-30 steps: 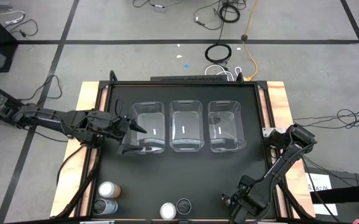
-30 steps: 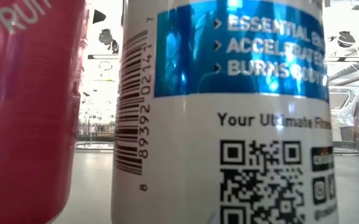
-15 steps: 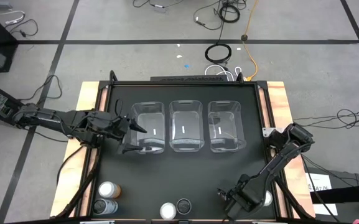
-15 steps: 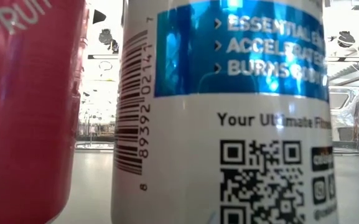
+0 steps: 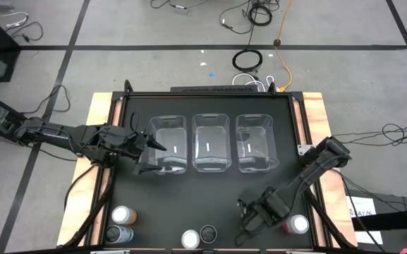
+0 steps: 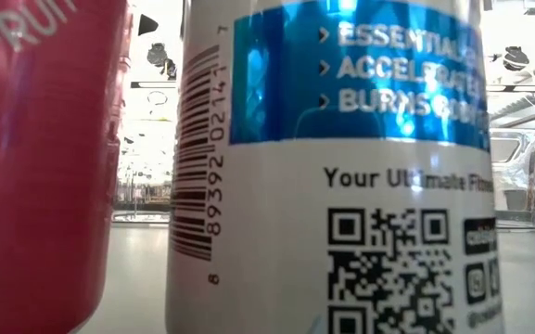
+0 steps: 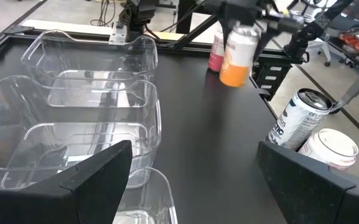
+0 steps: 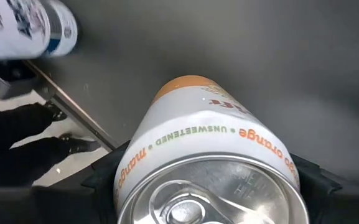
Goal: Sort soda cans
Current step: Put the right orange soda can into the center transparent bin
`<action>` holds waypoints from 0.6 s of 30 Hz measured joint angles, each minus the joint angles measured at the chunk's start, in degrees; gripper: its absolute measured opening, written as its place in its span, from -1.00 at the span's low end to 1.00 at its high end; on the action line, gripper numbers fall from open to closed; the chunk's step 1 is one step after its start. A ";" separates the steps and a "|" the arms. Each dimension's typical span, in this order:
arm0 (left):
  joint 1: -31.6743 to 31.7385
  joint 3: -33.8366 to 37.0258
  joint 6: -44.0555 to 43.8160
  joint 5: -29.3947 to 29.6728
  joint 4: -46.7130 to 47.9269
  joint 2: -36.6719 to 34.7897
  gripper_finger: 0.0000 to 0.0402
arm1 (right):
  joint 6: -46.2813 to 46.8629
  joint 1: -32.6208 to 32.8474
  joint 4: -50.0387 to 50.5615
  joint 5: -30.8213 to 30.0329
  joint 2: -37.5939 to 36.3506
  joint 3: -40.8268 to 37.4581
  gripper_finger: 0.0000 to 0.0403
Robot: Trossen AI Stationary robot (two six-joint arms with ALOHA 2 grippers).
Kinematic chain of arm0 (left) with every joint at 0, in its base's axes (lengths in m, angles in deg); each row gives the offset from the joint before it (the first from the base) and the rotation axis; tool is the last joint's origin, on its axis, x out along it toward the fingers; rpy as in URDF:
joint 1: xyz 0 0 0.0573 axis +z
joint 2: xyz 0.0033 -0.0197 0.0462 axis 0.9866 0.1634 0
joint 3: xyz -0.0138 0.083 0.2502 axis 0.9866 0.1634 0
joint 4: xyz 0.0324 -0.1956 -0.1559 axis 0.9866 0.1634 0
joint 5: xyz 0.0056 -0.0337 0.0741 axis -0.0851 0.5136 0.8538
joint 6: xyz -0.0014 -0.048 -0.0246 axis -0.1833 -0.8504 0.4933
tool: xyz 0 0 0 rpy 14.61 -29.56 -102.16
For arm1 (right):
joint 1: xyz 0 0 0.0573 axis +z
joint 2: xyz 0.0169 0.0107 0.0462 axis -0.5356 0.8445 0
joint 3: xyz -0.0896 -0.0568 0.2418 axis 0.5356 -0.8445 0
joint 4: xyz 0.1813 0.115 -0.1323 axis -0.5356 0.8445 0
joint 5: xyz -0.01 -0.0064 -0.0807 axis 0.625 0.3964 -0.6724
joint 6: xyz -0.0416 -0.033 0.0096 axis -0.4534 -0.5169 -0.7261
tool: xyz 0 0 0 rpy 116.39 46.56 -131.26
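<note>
- Right gripper is closed around an orange can, jaws on opposite sides of the can body just below the rim; in the left wrist view the same can hangs clear above the black surface, so it looks lifted.
- Left gripper waits with its jaws spread and nothing in them, beside the nearest of 3 clear bins.
- Pink can stands just behind the right gripper, toward its arm's base side; also seen behind the held can from the left wrist.
- 4 more cans are upright along the near edge, well apart from the right gripper: second orange can, silver can, white-topped can, dark-topped can.
- Low view is blocked by a white-and-blue can and a red can close to the lens.
- Handling, as a judgement: thin aluminium wall, rigid enough if full but dents under a hard squeeze; printed side is smooth and slick, so a moderate, centred clamp on the cylinder wall is best.
- Hold high on the body leaves the weight hanging below; tilt or swing is the risk when lowering into a bin.
- Weight cannot be told; full or empty is not visible.
</note>
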 joint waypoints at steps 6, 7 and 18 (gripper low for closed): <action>0.00 0.00 0.01 -0.01 0.00 -0.02 0.77 | -2.80 -3.63 7.57 -4.68 -0.04 7.62 0.40; 0.00 0.00 0.02 0.01 0.00 -0.02 0.77 | -3.43 -4.32 8.50 -5.43 -0.04 8.64 0.40; 0.00 0.00 -0.03 -0.02 0.96 -0.04 0.77 | -16.63 -14.08 10.36 -6.42 -0.11 11.67 0.40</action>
